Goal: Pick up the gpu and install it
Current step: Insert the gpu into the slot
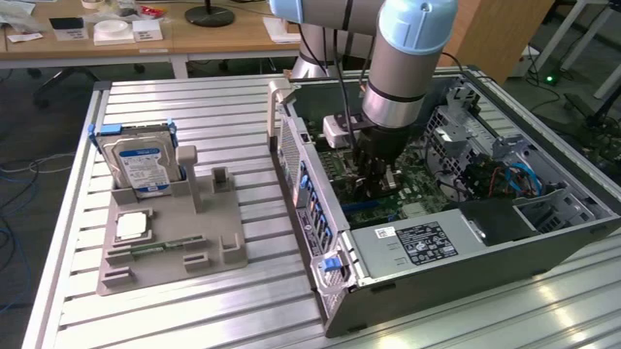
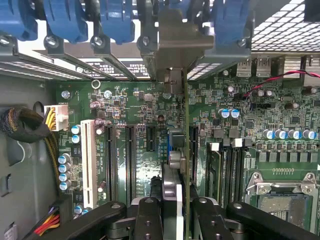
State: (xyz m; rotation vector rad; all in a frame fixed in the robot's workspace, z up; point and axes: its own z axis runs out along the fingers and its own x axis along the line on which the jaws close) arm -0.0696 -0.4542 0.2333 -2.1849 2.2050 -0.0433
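One thing stands out: the gripper (image 1: 377,190) is down inside the open PC case (image 1: 543,240), clamped on the gpu (image 2: 176,150), which hangs edge-on straight over the motherboard (image 2: 150,165). In the wrist view the card's silver bracket (image 2: 172,55) sits up by the blue slot latches (image 2: 65,22) at the rear wall. The risk looks like alignment. If the card edge is a hair off its slot, pushing down could jam it against the board or a neighbouring slot (image 2: 110,157). The bracket could also catch on the rear frame and tip the card in the fingers. Over on the holder tray (image 1: 209,240), the hard drive (image 1: 141,166) sits well apart, out of harm's way.
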